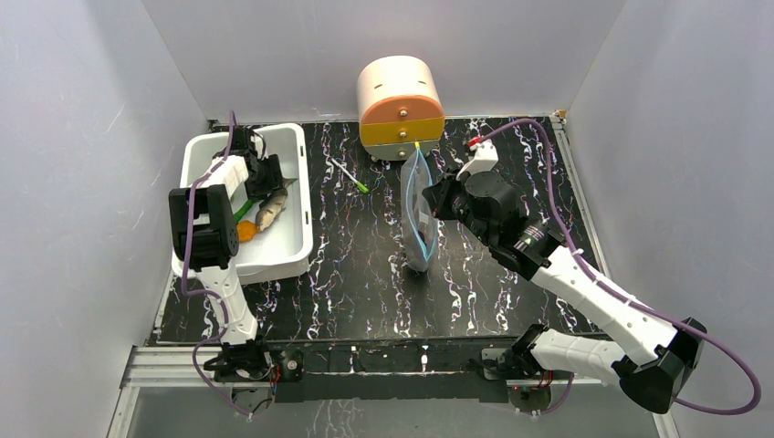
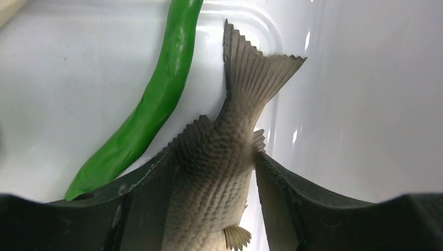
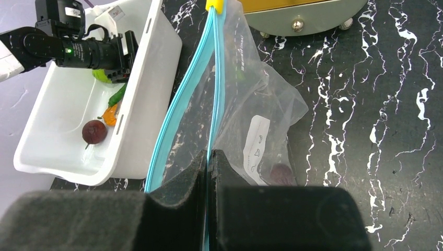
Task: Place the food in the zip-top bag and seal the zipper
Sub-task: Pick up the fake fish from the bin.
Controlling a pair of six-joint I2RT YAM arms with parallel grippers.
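My left gripper (image 2: 215, 154) reaches down into the white tub (image 1: 274, 255) and is shut on the grey-brown fish (image 2: 230, 157). One finger lies along its back and the other fingertip touches its belly fin. The green pepper (image 2: 156, 99) lies beside it, with the orange lump (image 1: 246, 231) close by. A dark purple ball (image 3: 94, 132) and a lime-green fruit (image 3: 102, 77) also lie in the tub. My right gripper (image 3: 209, 154) is shut on one lip of the zipper (image 3: 217, 78) and holds the zip-top bag (image 1: 418, 214) upright with its mouth open. A second purple ball (image 3: 282, 172) sits inside the bag.
A round cream, orange and yellow drawer unit (image 1: 400, 108) stands at the back, just behind the bag's yellow end tab (image 1: 417, 144). A thin white pen with a green tip (image 1: 350, 175) lies on the black marbled table between tub and bag. Grey walls close in on three sides.
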